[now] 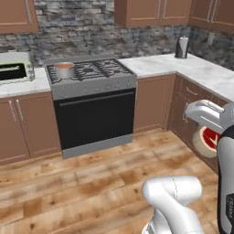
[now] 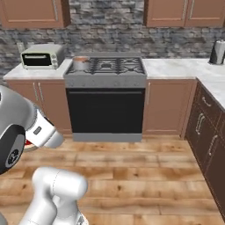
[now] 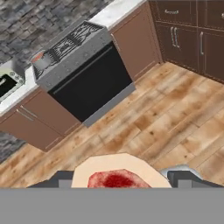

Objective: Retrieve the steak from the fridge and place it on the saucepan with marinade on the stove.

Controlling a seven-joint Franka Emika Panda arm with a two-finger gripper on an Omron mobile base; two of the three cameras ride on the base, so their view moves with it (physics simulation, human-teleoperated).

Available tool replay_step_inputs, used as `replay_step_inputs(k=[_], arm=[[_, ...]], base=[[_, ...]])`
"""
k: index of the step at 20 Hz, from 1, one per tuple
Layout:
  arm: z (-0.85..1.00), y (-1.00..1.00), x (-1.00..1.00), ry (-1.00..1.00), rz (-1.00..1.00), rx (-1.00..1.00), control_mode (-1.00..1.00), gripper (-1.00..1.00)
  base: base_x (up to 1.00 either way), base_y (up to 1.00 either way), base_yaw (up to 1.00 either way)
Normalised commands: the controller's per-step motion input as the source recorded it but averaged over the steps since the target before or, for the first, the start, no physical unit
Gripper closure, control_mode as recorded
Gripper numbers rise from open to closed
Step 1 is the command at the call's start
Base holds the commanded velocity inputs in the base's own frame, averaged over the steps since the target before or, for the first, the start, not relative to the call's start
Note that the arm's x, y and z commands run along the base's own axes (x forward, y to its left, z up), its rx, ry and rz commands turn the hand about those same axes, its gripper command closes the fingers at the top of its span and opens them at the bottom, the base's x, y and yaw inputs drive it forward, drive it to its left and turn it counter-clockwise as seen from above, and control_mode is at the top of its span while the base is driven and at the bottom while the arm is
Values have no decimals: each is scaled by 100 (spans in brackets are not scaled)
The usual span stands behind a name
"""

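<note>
Over on the left of the stove (image 1: 91,75), the small grey saucepan (image 1: 64,70) sits on a front burner with its orange-red marinade (image 1: 64,65) showing as a smooth disc at the top, the toaster oven (image 1: 15,67) just beside the range on the counter. Further right, down by the arm, the steak (image 3: 117,180) is a flat red piece, darker at its middle, edged by a thick pale rim of fat. The gripper (image 3: 120,177) has the steak between its two dark fingertips, jaws spread wide and clamped on its edges, out above the wooden floor (image 3: 166,113).
</note>
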Motion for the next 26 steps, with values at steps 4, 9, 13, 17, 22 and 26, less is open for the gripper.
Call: replay_step_inputs(k=[4, 9, 13, 17, 22, 26], arm=[[0, 0, 0, 0, 0, 0, 100, 100], [0, 0, 0, 0, 0, 0, 100, 100], [0, 0, 0, 0, 0, 0, 100, 100], [0, 0, 0, 0, 0, 0, 100, 100], [0, 0, 0, 0, 0, 0, 100, 100], [0, 0, 0, 0, 0, 0, 100, 100]], base=[[100, 47, 20], [100, 44, 21], [100, 52, 22], [100, 43, 22], [100, 43, 17], [100, 24, 8]])
